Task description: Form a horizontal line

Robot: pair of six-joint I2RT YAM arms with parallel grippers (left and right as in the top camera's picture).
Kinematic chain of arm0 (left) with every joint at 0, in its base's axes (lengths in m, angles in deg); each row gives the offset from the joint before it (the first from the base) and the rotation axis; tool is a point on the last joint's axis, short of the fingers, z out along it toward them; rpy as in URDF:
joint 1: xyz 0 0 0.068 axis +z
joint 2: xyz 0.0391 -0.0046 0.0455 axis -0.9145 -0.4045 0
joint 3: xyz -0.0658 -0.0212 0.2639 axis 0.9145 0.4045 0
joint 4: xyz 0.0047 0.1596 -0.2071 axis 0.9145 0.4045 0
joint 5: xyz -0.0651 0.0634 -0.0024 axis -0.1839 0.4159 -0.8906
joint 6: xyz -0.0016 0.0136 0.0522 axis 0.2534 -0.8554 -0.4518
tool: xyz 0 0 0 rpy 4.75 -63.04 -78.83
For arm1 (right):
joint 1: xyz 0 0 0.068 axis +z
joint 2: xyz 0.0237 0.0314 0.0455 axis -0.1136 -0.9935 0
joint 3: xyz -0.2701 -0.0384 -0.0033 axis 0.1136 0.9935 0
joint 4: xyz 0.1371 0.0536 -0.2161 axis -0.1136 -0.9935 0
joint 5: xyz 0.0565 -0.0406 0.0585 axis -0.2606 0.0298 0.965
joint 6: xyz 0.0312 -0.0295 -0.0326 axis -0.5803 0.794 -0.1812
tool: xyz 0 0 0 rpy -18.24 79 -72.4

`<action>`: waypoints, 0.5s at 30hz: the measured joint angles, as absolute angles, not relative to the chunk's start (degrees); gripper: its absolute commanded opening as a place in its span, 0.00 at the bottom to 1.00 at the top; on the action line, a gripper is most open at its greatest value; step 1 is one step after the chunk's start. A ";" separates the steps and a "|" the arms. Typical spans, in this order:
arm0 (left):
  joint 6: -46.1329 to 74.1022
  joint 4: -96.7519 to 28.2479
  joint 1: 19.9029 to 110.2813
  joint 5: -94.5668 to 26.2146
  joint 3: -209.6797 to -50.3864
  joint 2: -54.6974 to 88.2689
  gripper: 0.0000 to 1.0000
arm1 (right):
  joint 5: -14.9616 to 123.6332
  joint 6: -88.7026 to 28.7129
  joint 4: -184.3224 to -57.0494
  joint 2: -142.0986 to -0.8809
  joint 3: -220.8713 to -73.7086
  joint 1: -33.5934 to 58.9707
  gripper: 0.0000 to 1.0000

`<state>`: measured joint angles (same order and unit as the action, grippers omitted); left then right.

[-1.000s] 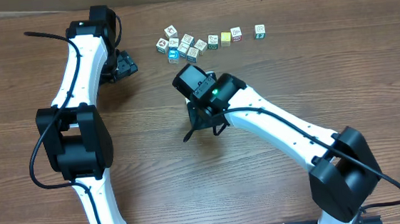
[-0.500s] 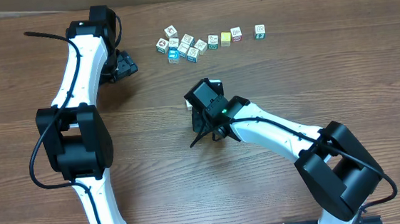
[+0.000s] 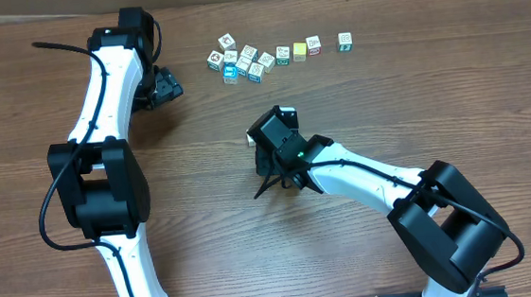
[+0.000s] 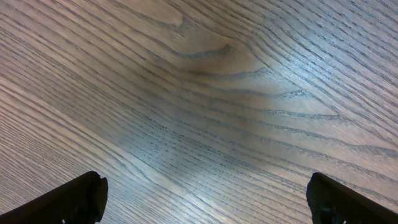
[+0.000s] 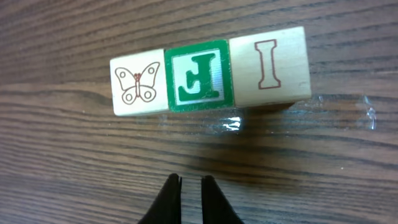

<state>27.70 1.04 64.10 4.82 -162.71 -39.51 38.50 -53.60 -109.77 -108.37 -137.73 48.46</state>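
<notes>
Straight row of cubes on the table: butterfly, green F and outlined I, touching side to side. It lies just beyond the right gripper, whose fingers are nearly together and hold nothing. The left gripper is spread wide over the wood. The loose cubes lie at the far side.
</notes>
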 measured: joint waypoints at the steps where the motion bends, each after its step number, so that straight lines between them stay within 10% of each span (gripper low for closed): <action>1: 27.70 1.04 64.10 4.84 -162.71 -39.51 1.00 | 38.50 -53.69 -109.64 -108.37 -137.73 48.46 0.12; 15: 27.70 1.01 64.10 4.84 -162.71 -39.51 1.00 | 37.80 -53.60 -107.52 -108.37 -136.94 48.46 0.04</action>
